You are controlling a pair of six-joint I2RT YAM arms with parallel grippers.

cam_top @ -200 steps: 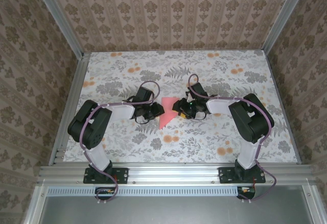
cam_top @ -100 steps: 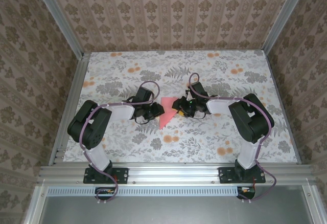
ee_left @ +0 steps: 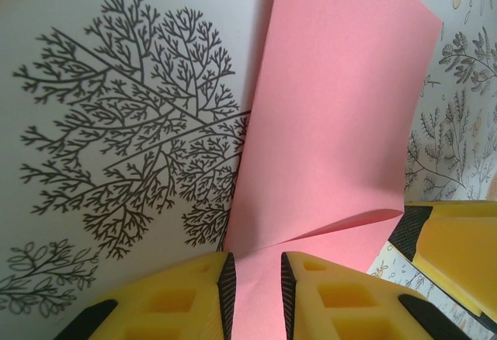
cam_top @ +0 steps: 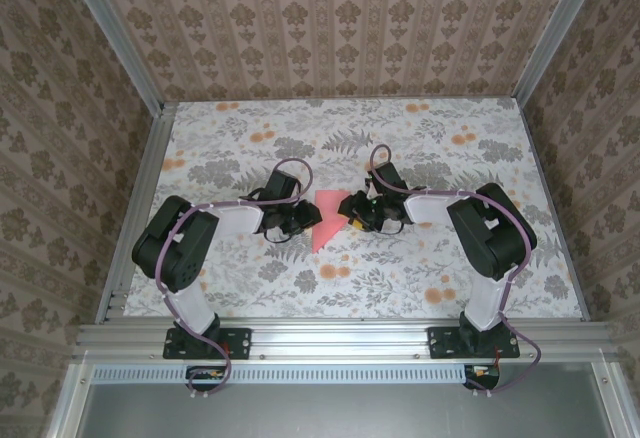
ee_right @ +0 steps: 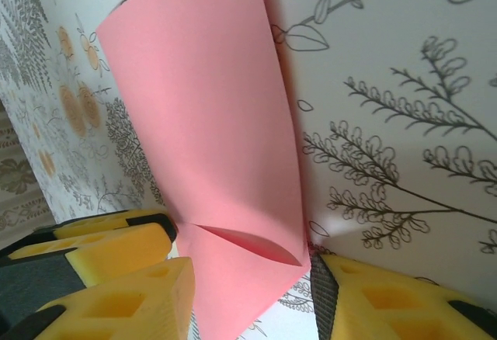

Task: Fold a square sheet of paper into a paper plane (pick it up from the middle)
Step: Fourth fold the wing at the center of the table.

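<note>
**Folded sheet lying between two facing grippers.** The thin, plain salmon-pink square sheet of paper (cam_top: 326, 220), here folded over on itself, lies between the left gripper (cam_top: 306, 216) and the right gripper (cam_top: 351, 212), which face each other across it.

In the left wrist view, we see the sheet (ee_left: 334, 107) emerge from the narrow slot of the left gripper (ee_left: 255, 266) and extend ahead of its yellow fingers (ee_left: 186, 297). The jaws are partly open and pinch nothing. A loose upper layer ends in a curved edge just ahead of the fingertips.

In the right wrist view, the sheet (ee_right: 210, 99) enters the gap of the right gripper (ee_right: 248, 278). Its yellow fingers (ee_right: 132, 301) stand apart, one on either side of the paper's narrow end, and clamp nothing.

Beneath both grippers lies the white table cover (cam_top: 400, 278), printed with grey foliage and orange flowers. Beyond them, brown patterned walls (cam_top: 330, 28) enclose the table.
</note>
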